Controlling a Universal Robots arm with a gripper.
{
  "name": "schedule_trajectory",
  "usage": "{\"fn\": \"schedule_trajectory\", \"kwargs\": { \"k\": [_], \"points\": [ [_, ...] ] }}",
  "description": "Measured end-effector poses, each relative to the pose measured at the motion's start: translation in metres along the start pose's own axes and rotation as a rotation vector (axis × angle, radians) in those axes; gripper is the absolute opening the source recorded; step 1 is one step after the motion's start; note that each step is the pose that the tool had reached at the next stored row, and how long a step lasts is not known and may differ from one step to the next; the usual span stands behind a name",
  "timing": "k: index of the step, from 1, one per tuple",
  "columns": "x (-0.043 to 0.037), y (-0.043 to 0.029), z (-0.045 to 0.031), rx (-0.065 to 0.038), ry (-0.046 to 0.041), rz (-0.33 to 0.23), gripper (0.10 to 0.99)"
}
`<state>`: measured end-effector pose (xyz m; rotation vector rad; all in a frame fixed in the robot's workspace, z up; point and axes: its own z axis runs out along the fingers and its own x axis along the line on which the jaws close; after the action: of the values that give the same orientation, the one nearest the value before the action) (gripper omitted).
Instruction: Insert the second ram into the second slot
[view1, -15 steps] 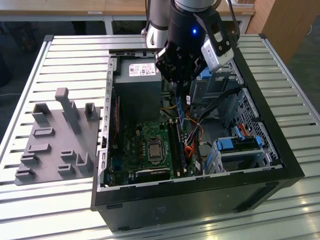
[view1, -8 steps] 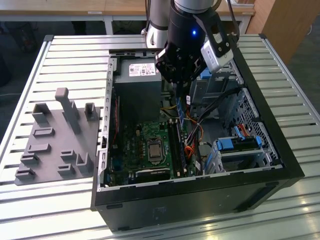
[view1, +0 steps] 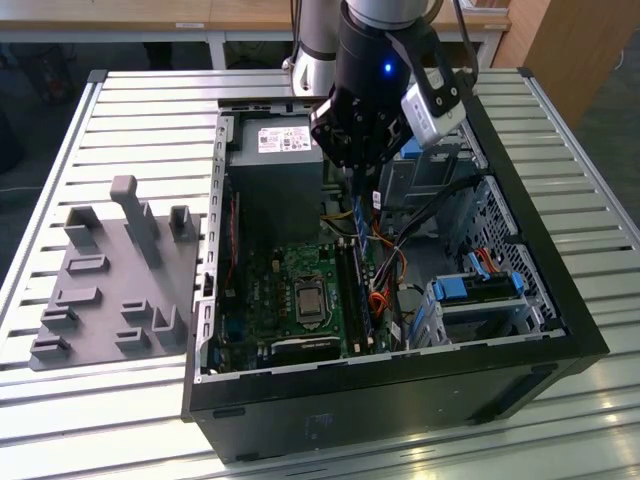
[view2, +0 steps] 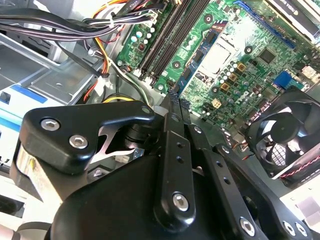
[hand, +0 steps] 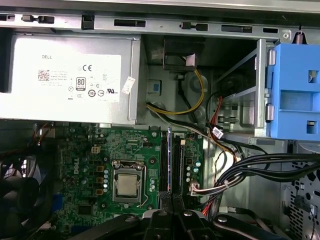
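- The gripper (view1: 356, 195) has its fingers pinched down to a narrow gap on the second ram (view1: 356, 214). It's a thin dark-blue stick hanging edge-down beneath the gripper, inside the computer case (view1: 400, 400).
- The stick sits above the memory slots (hand: 176, 165), toward their power-supply end, and as far as I can tell it isn't touching them.
- My main worry is the stick coming down slightly off the slot line or tilted. A corner would then land on a slot wall or the motherboard (hand: 100, 150), and the board would take the push.
- With so thin a thing in the pinch, it could also swivel once it meets resistance.
- The cable bundle (hand: 260, 165) lies just beside the slots on the drive-bay side, where a finger could snag it.
- On the other side the CPU socket (hand: 127, 182) is near but low, so there's room there.
- The power supply (hand: 70, 75) stands close beyond the slots' end, so straight up is the open way out.
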<state>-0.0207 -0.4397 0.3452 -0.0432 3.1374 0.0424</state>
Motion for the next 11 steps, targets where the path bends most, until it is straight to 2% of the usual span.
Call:
{"fn": "schedule_trajectory", "kwargs": {
  "k": [9,11],
  "points": [
    [0.0000,-0.0001,0.0012,0.000,0.0000,0.000,0.114],
    [0.0000,-0.0001,0.0045,0.000,0.0000,0.000,0.114]
  ]
}}
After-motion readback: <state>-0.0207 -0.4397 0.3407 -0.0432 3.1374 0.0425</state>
